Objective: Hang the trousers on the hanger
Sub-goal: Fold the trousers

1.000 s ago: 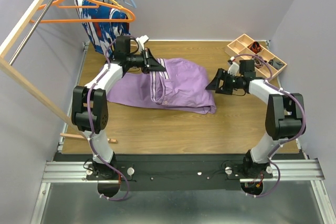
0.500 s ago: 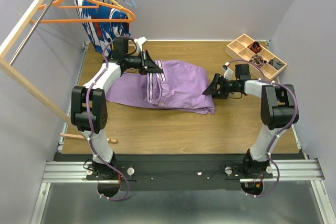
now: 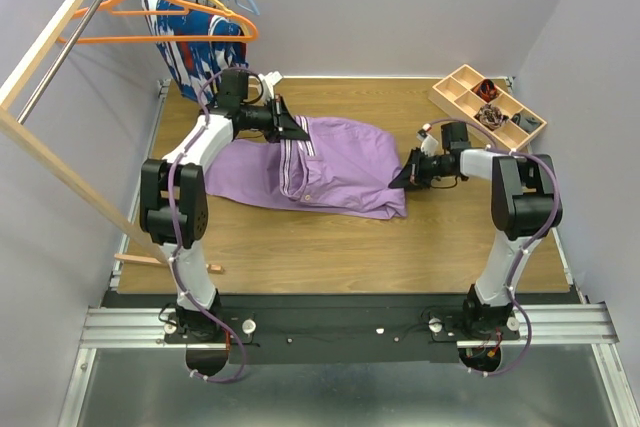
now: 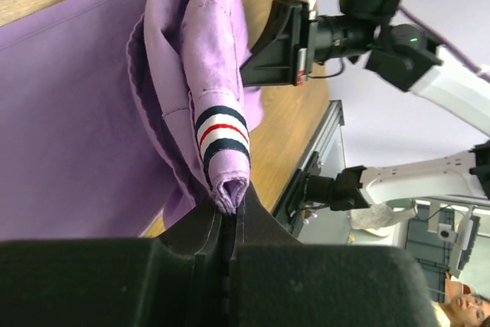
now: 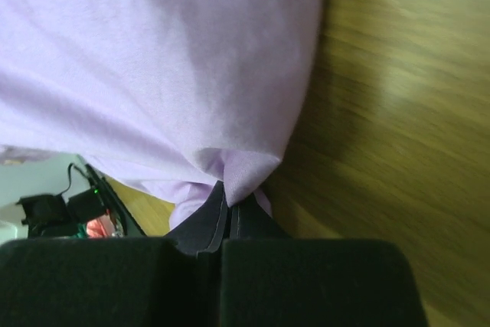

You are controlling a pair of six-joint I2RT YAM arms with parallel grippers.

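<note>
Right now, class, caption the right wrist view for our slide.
Right jaws shut on a pinched fold of the lilac trousers, wooden table alongside.

A wood-grain worktop (image 3: 330, 247) sat between plain, pale grey-lilac walls (image 3: 400, 7) under even light. A wooden rack (image 3: 65, 172) stood along the left wall. An aluminium rail (image 3: 120, 327) ran across the near edge.

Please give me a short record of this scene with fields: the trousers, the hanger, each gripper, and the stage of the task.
trousers: lilac, lying crumpled on the wooden table
hanger: orange, hanging up at the far left, no trousers on it
left gripper: shut on the striped waistband end
right gripper: shut on the right edge of the trousers
stage: both grips made, only the waistband end of the trousers lifted
</note>
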